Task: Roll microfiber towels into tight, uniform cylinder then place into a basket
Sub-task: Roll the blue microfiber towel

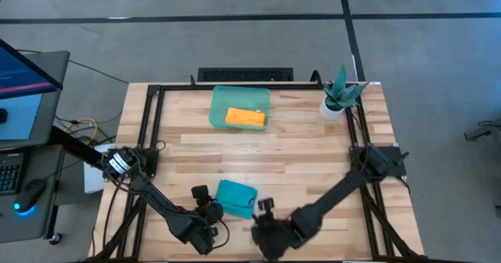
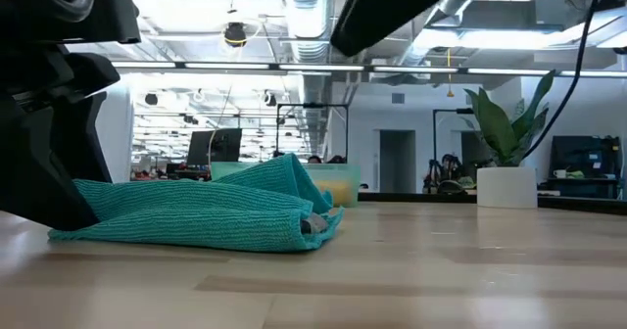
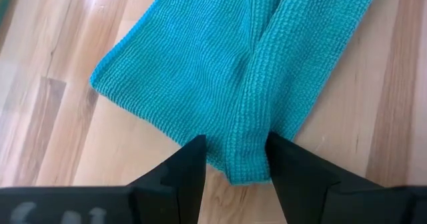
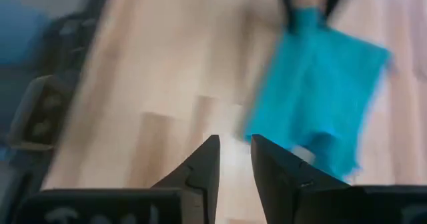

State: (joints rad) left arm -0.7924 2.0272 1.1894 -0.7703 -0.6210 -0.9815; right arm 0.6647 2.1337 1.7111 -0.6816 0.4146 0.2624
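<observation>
Pinching one folded edge of the teal towel point(image 3: 233, 71) at the table's point(image 1: 313, 149) near side, the left pincer point(image 3: 235, 161) may lose the loose roll, because the right pincer point(image 4: 233, 159), slightly spread and empty, is beside it.

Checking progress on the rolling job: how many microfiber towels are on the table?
2: a bright orange microfiber towel in the pale-green plastic basket; a teal-blue one on the near edge.

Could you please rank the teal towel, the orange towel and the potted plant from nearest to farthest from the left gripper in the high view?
From the left gripper:
1. Teal towel, right at the gripper, near edge.
2. Orange towel, in the basket, far middle.
3. Potted plant, far right corner.
</observation>
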